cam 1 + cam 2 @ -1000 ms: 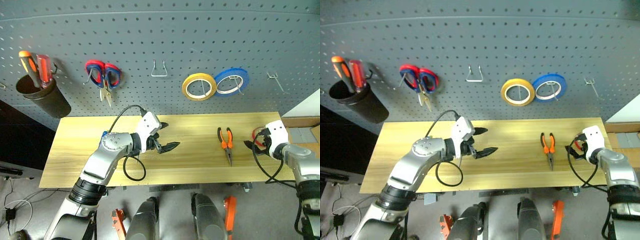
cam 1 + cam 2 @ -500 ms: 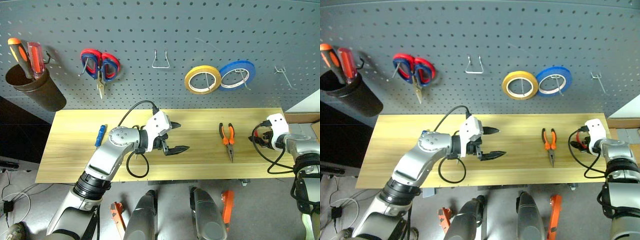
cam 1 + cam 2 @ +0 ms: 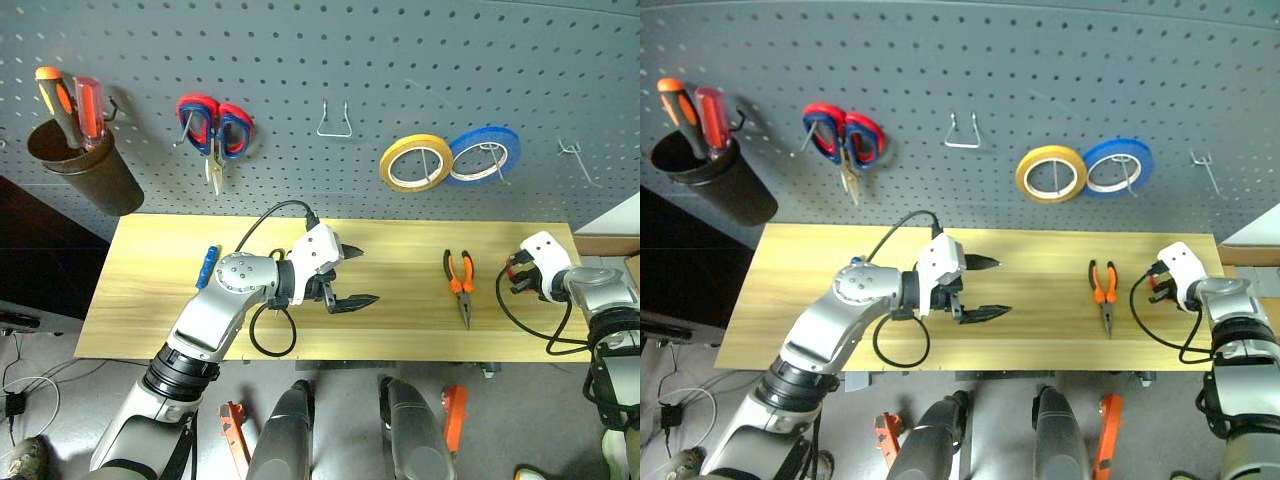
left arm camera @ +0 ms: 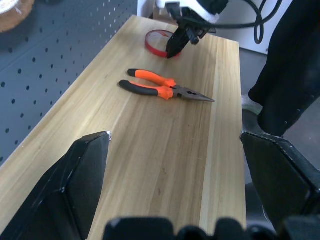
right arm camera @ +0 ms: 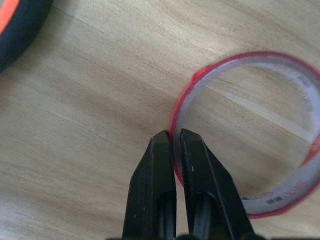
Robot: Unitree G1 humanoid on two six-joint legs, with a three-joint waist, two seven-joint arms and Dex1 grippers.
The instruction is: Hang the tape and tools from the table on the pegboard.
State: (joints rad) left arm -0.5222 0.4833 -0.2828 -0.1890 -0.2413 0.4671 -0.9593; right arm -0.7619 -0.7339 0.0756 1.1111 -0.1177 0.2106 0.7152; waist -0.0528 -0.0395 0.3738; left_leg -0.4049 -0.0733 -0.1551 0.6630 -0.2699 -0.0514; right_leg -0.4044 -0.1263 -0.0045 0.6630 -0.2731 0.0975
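At the right end of the table point(image 3: 150, 300) we see the right gripper point(image 5: 175, 142) with its two black fingers pressed together on the rim of the red tape point(image 5: 260, 125). In the right wrist view the thin red wall of the ring runs down between the fingertips, one finger outside the ring and one inside it, so the jaws are clamped on the tape at the edge nearest the wrist. The ring lies flat on the wood (we can see the plank grain through its clear middle).

In the left wrist view the same gripper shows at the upper middle of the frame, pointing down onto the near edge of the tape, with the pliers point(image 3: 459, 283) lying flat just beside it, orange and black handles toward the pegboard point(image 3: 400, 60).

The left gripper point(image 3: 353, 276) hovers over the middle of the table, centre of the left eye frame, its jaws wide apart and holding nothing. A blue-handled screwdriver point(image 3: 206, 265) lies on the wood behind that arm, left of centre.

On the pegboard hang the red-and-blue scissors point(image 3: 212, 130), a yellow roll point(image 3: 416, 162) and a blue roll point(image 3: 484, 154), and at the upper left a dark cup point(image 3: 90, 175) holding two screwdrivers.
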